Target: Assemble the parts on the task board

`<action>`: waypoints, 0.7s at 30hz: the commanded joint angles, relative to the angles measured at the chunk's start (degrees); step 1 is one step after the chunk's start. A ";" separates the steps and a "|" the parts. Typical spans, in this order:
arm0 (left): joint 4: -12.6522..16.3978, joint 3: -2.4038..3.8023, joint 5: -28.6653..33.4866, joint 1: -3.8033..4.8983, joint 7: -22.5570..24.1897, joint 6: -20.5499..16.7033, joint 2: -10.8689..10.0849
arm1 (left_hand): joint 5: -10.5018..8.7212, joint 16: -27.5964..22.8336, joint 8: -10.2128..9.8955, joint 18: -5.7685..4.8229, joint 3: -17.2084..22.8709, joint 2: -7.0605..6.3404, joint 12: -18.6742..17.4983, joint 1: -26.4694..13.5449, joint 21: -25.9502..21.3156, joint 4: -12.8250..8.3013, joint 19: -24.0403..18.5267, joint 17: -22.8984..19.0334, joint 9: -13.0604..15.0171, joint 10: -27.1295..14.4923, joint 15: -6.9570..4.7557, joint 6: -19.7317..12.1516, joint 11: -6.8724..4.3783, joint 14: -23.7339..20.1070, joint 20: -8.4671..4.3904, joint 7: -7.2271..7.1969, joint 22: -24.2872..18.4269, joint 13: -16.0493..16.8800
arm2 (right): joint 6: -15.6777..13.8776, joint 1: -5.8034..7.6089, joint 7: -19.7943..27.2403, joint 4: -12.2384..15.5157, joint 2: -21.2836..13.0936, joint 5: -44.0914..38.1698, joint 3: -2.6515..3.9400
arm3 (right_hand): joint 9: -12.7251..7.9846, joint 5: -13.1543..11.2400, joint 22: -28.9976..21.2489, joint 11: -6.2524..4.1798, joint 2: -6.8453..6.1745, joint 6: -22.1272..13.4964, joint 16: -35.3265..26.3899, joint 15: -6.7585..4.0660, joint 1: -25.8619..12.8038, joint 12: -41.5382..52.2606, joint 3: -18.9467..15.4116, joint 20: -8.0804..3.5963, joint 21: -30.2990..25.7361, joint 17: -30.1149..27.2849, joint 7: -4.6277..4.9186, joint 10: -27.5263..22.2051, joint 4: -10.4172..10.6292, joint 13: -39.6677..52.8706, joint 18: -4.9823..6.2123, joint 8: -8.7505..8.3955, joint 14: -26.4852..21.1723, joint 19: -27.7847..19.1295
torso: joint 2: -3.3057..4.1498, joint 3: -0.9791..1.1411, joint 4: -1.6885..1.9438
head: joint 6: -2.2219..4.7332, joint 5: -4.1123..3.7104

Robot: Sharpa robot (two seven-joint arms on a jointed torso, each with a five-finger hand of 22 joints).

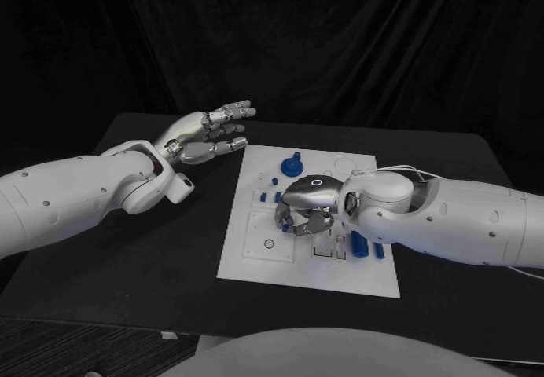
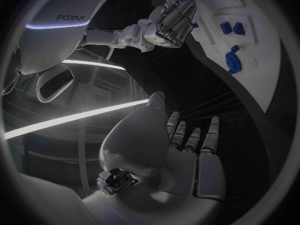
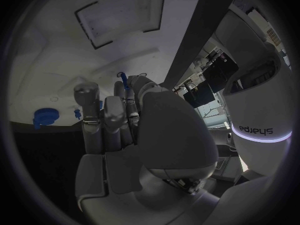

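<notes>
The right hand (image 1: 308,210) curls over the task board (image 1: 261,263), pinching a slim blue peg (image 3: 123,79) that looks light, rigid and slippery, best held mid-shaft. The left hand (image 1: 210,132), at ten o'clock, hovers with fingers apart, holding nothing.

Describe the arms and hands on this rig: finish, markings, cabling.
Both arms are glossy white rounded shells with small dark fastener dots. The left hand and right hand are silver metal with segmented fingers. A thin white cable loops near the right wrist. The robot's body carries "sharpa" lettering above a glowing light strip.
</notes>
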 commanded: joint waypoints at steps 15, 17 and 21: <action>0.03 0.06 0.54 -0.25 0.30 0.84 0.14 | 0.24 -0.21 0.03 -0.05 0.47 0.00 -0.12 0.82 -0.25 0.04 -0.30 -0.05 0.01 -0.04 0.44 0.39 0.30 -0.12 0.09 0.36 -0.07 -0.06 | -1.49 -0.63 0.29 -0.28 0.15 -0.43 0.03 | -0.04 -0.63 5.42 0.07 0.36 -0.47 -0.36 -0.04 0.47 -0.29 0.65 0.08 -0.25 -0.06 0.15 0.40 -0.47 -0.18 0.63 -0.38 -0.37 -0.50 | -0.07 0.06 -0.02 | 0.00 0.24; 0.04 0.06 0.54 -0.27 0.26 0.87 0.12 | 0.24 -0.21 0.03 -0.05 0.47 0.00 -0.12 0.82 -0.25 0.04 -0.30 -0.05 0.01 -0.04 0.44 0.39 0.30 -0.12 0.09 0.36 -0.07 -0.06 | -1.37 -0.66 0.20 -0.26 0.08 -0.43 0.03 | -0.07 -0.63 5.41 0.11 0.35 -0.53 -0.37 -0.02 0.58 -0.34 0.74 0.08 -0.29 -0.07 0.19 0.31 -0.64 -0.21 0.64 -0.41 -0.41 -0.56 | -0.08 0.06 -0.01 | 0.00 0.27; 0.04 0.06 0.54 -0.29 0.17 0.87 0.07 | 0.24 -0.21 0.03 -0.05 0.47 0.00 -0.12 0.82 -0.25 0.04 -0.30 -0.05 0.01 -0.04 0.44 0.39 0.30 -0.12 0.09 0.36 -0.07 -0.06 | -1.59 -0.68 0.12 -0.23 -0.12 -0.43 0.03 | -0.08 -0.63 5.34 0.12 0.34 -0.53 -0.45 -0.01 0.59 -0.35 0.76 0.09 -0.60 -0.17 0.20 0.28 -0.68 -0.22 0.69 -0.41 -0.46 -0.67 | -0.09 0.05 -0.01 | 0.00 0.29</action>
